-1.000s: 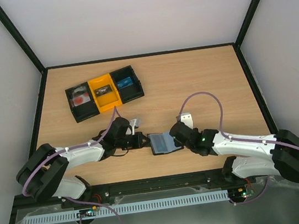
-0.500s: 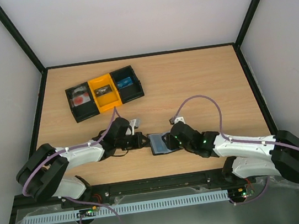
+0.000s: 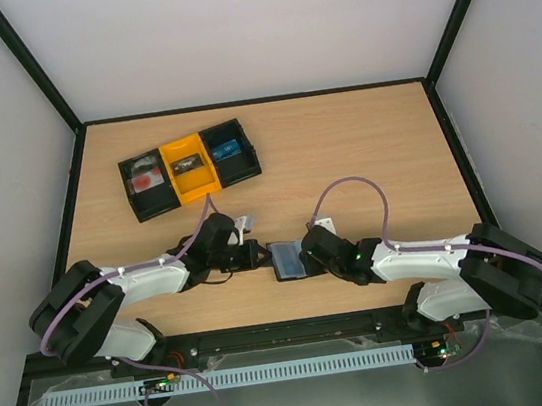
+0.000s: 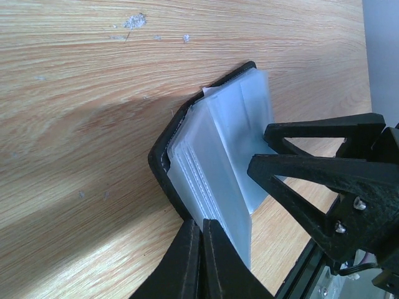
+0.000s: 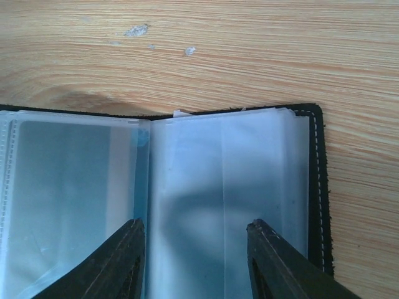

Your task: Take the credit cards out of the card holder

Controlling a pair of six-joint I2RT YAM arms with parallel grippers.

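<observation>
The card holder [image 3: 287,259] lies open on the table between the two arms, a black cover [image 4: 159,169] with clear grey-blue sleeves [image 4: 232,140] fanned up. My left gripper [image 3: 259,255] is shut on the holder's near cover edge [image 4: 201,225]. My right gripper [image 3: 305,257] is open, with its fingers [image 4: 312,177] hovering over the sleeves [image 5: 218,174], one finger on each side of the right-hand page [image 5: 196,229]. A light blue strip [image 5: 142,187] shows along the fold. I cannot make out a whole credit card inside the sleeves.
A black-and-yellow three-compartment tray [image 3: 129,188] sits at the far left of the table with small items in it. Black frame rails border the table. Purple cables loop above both arms.
My right gripper has moved left, from the holder's right edge to over its open sleeves. The left gripper and the holder have stayed where they were.
</observation>
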